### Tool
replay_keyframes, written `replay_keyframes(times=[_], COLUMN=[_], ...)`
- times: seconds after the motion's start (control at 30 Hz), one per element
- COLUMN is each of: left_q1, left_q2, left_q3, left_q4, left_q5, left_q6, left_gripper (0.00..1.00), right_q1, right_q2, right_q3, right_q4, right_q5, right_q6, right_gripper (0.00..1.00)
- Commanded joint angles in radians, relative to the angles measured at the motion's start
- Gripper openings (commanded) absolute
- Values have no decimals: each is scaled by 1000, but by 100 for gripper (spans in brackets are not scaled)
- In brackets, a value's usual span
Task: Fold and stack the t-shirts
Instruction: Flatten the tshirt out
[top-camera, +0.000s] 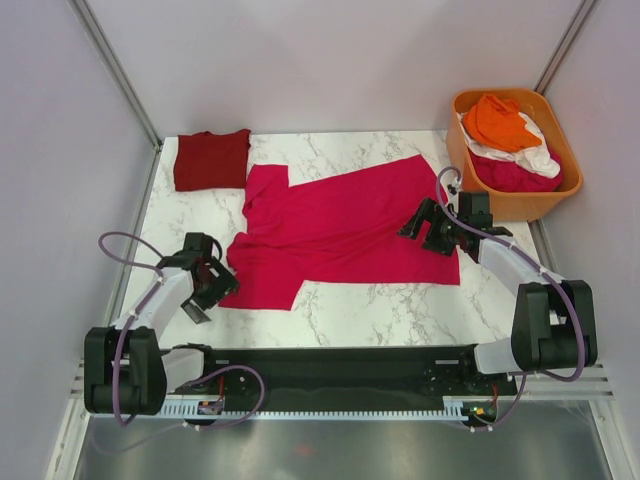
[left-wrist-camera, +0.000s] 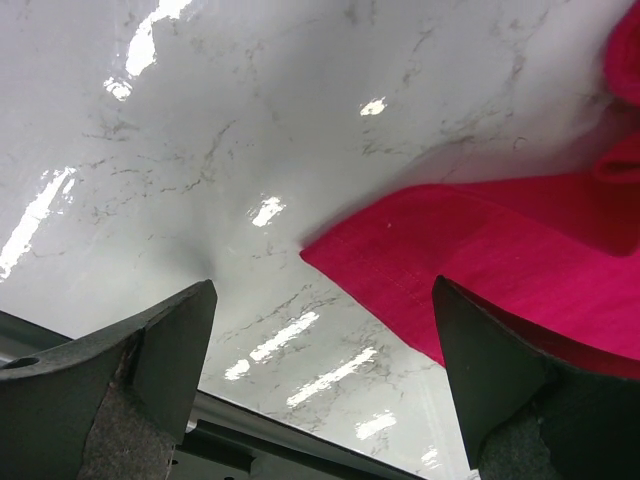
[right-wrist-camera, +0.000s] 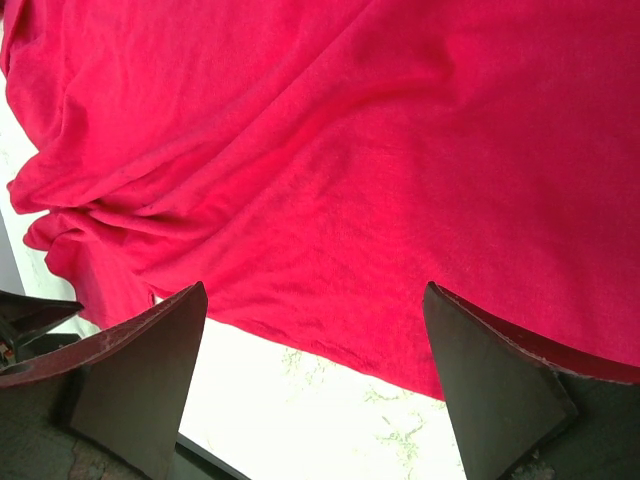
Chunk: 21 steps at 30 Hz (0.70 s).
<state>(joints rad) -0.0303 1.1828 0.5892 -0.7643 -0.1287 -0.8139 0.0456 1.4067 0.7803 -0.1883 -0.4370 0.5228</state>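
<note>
Left gripper (top-camera: 214, 287) and right gripper (top-camera: 421, 226) gape over opposite edges of one pink shirt (top-camera: 340, 225); one maroon shirt (top-camera: 211, 160) folded, three more in tub (top-camera: 515, 208).

White marble table (top-camera: 380, 305): magenta t-shirt (top-camera: 345, 225) spread flat at centre; folded maroon t-shirt (top-camera: 211, 160) far left; orange tub (top-camera: 515, 206) far right.

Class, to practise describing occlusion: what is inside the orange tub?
The orange tub holds an orange t-shirt on top, a white t-shirt beneath it and a pink t-shirt lowest. Anything under these, and the tub's floor, is covered.
</note>
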Motion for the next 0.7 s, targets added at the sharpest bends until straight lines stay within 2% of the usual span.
replay_keyframes(times=[0.0, 0.2, 0.37, 0.43, 0.67], left_q1=[-5, -6, -5, -5, -6], left_q2=[-48, -186, -225, -256, -279], left_q3=[-5, -25, -35, -43, -35], left_q4=[25, 25, 25, 25, 25], left_q5=[-26, -26, -26, -26, -26], left_q6=[-34, -34, -34, -34, -34], left_gripper=[97, 97, 97, 97, 97], right_q1=[-4, -4, -4, -3, -3], right_q2=[9, 3, 9, 8, 9], right_q3=[10, 7, 10, 5, 2], right_q4=[15, 16, 18, 24, 32], right_q5=[6, 9, 4, -8, -6], right_q6=[-15, -17, -15, -17, -15], right_gripper=[98, 98, 98, 93, 97])
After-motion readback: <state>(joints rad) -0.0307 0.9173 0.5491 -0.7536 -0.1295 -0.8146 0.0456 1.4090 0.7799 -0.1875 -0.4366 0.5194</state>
